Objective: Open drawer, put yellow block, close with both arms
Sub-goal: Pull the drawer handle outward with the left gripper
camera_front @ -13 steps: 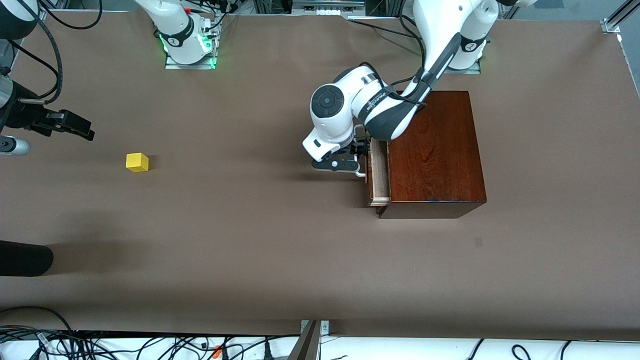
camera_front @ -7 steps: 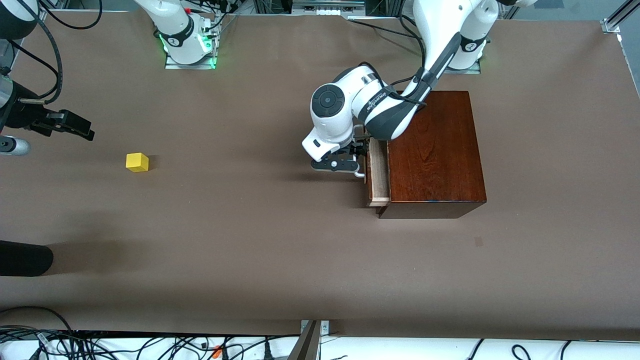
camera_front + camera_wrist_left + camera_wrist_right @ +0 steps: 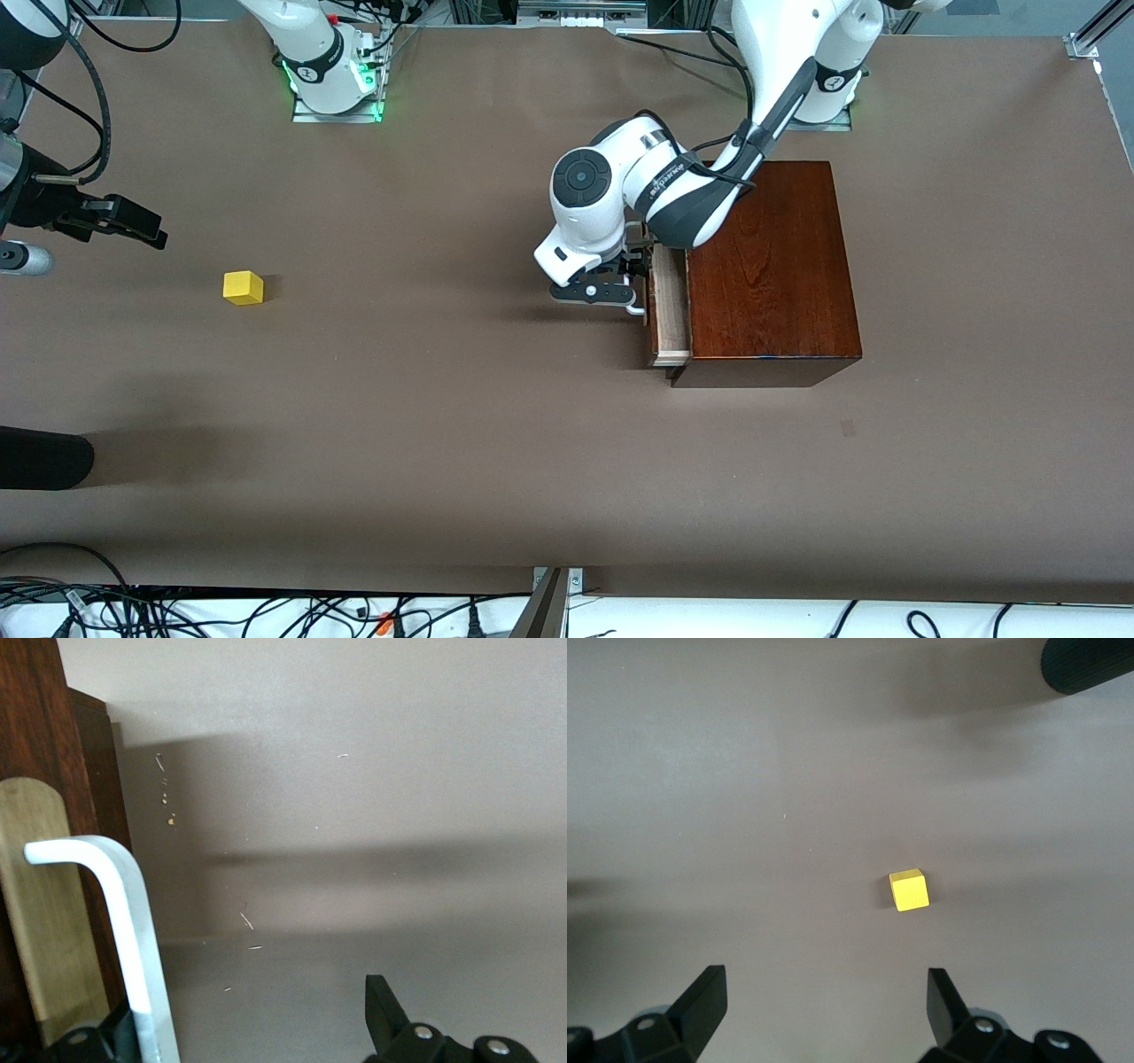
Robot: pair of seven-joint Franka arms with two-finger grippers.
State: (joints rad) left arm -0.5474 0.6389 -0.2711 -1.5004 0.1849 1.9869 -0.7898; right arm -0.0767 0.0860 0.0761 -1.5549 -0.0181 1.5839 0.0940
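The mahogany box [image 3: 771, 266] stands near the left arm's base. Its drawer [image 3: 671, 306] is pulled out a little, showing a pale-wood strip. My left gripper [image 3: 631, 285] is open at the drawer front. In the left wrist view the white handle [image 3: 133, 930] lies between the fingers of my left gripper [image 3: 248, 1010], close against one finger [image 3: 97, 1041]. The yellow block [image 3: 243, 287] sits on the table toward the right arm's end. My right gripper [image 3: 133, 226] hovers open and empty near it. The right wrist view shows the block [image 3: 908, 889] ahead of my right gripper [image 3: 824, 979].
A dark rounded object [image 3: 40, 456] juts in at the table edge toward the right arm's end, nearer the front camera than the block; it also shows in the right wrist view [image 3: 1085, 665]. Cables [image 3: 266, 611] lie along the front edge.
My left gripper and the drawer front have shifted slightly toward the right arm's end, so the drawer stands out a little more. The right arm and the block have not moved.
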